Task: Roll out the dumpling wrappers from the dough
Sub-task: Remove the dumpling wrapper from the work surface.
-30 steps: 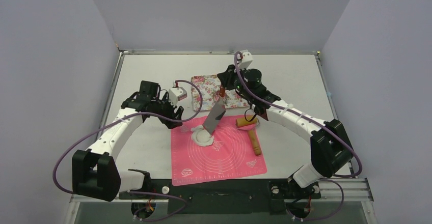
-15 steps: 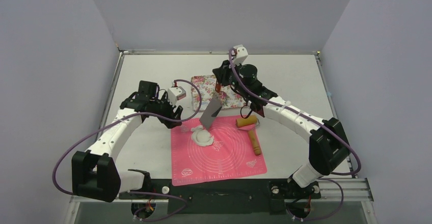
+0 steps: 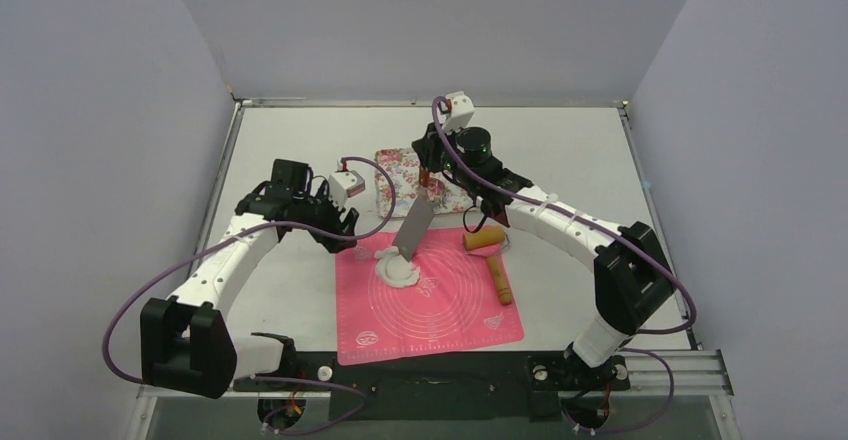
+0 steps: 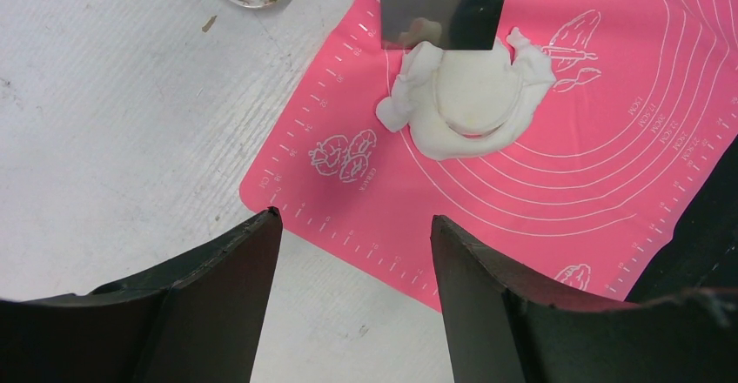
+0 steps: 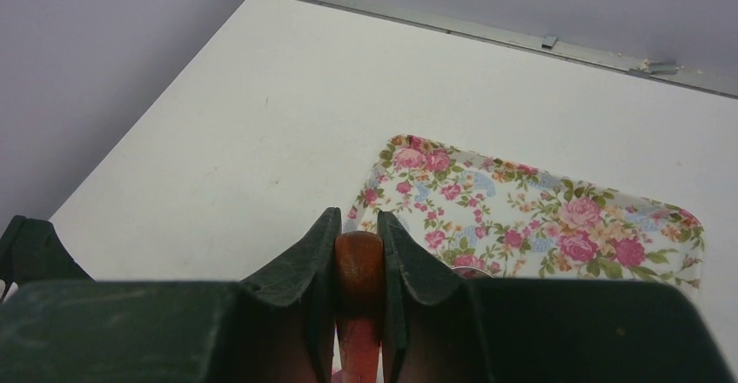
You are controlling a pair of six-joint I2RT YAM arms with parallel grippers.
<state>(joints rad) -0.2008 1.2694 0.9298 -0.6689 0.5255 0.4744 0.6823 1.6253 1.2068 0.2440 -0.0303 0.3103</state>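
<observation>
The dough (image 3: 397, 268) lies flattened at the far left of the pink mat (image 3: 430, 310). In the left wrist view a round wrapper (image 4: 474, 96) shows as a cut disc inside it, with ragged dough (image 4: 407, 109) around. My right gripper (image 3: 428, 174) (image 5: 358, 225) is shut on the brown wooden handle (image 5: 358, 265) of a flat metal blade (image 3: 415, 225) (image 4: 444, 4). The blade slants down, its lower edge at the far rim of the dough. My left gripper (image 3: 340, 222) (image 4: 355, 218) hangs open and empty over the mat's left edge, short of the dough.
A floral tray (image 3: 400, 175) (image 5: 540, 200) sits just behind the mat, under the right wrist. A wooden rolling pin (image 3: 492, 260) lies on the mat's right side. White tabletop (image 3: 290, 290) surrounds the mat, with walls on three sides.
The right arm has swung left and back, carrying the blade's top leftward while its lower edge stays at the dough. The left arm has not moved.
</observation>
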